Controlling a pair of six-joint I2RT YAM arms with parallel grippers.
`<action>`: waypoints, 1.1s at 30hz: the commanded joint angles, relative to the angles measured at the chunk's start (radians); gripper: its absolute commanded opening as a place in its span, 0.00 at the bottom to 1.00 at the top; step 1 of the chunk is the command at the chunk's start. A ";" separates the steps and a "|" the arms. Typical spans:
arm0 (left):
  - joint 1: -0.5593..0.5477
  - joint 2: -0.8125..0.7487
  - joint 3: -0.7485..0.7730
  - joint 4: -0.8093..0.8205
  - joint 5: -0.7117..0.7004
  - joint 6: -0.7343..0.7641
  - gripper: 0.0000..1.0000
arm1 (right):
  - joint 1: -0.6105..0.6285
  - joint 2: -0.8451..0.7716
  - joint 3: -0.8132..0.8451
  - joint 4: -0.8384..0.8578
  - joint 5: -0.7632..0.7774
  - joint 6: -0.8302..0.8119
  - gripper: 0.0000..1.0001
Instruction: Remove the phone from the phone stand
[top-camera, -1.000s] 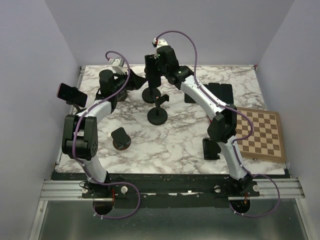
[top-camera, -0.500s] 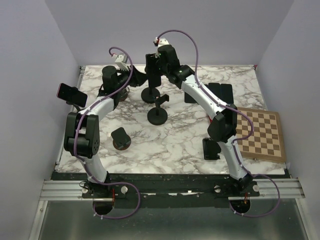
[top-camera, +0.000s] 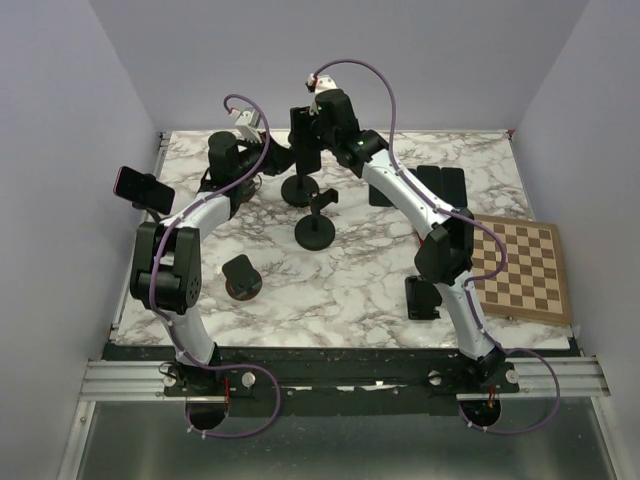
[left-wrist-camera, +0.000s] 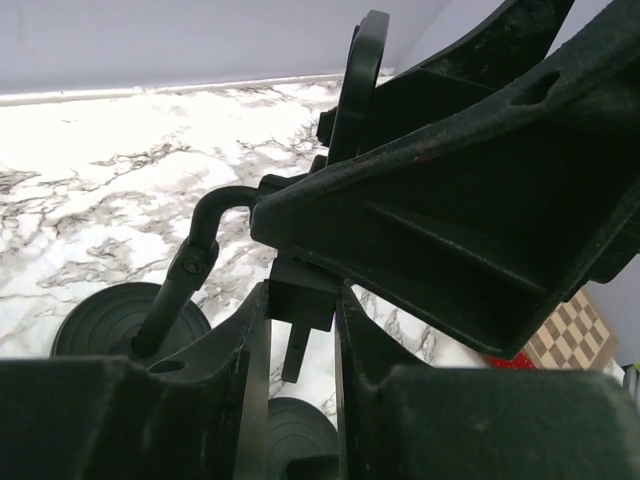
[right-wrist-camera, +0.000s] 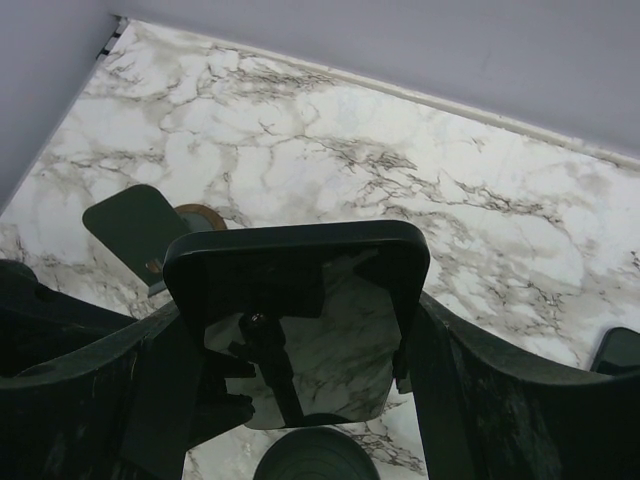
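Where the phone (right-wrist-camera: 300, 300) is: upright at the far middle of the table (top-camera: 350, 290), on the phone stand (top-camera: 300, 188), its glossy screen facing my right wrist camera.
My right gripper (right-wrist-camera: 298, 335): fingers set against the phone's two side edges, holding it.
My left gripper (left-wrist-camera: 300, 315): fingers narrow, pressed to either side of the phone stand's small block, reaching in from the left.
Second stand (top-camera: 315, 230): just on the near side of the first.
Small stand (top-camera: 242, 278): near left, well apart.
Chessboard (top-camera: 520, 268): flat at the table's right edge.
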 joint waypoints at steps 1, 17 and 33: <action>0.033 -0.003 0.000 0.048 0.031 -0.052 0.00 | 0.012 0.005 -0.017 0.006 0.005 -0.042 0.01; 0.173 0.075 0.021 0.057 0.276 -0.204 0.00 | -0.128 -0.092 -0.263 0.222 -0.451 -0.162 0.01; 0.160 0.064 0.043 -0.043 0.176 -0.178 0.00 | -0.122 -0.289 -0.554 0.679 -0.780 0.306 0.01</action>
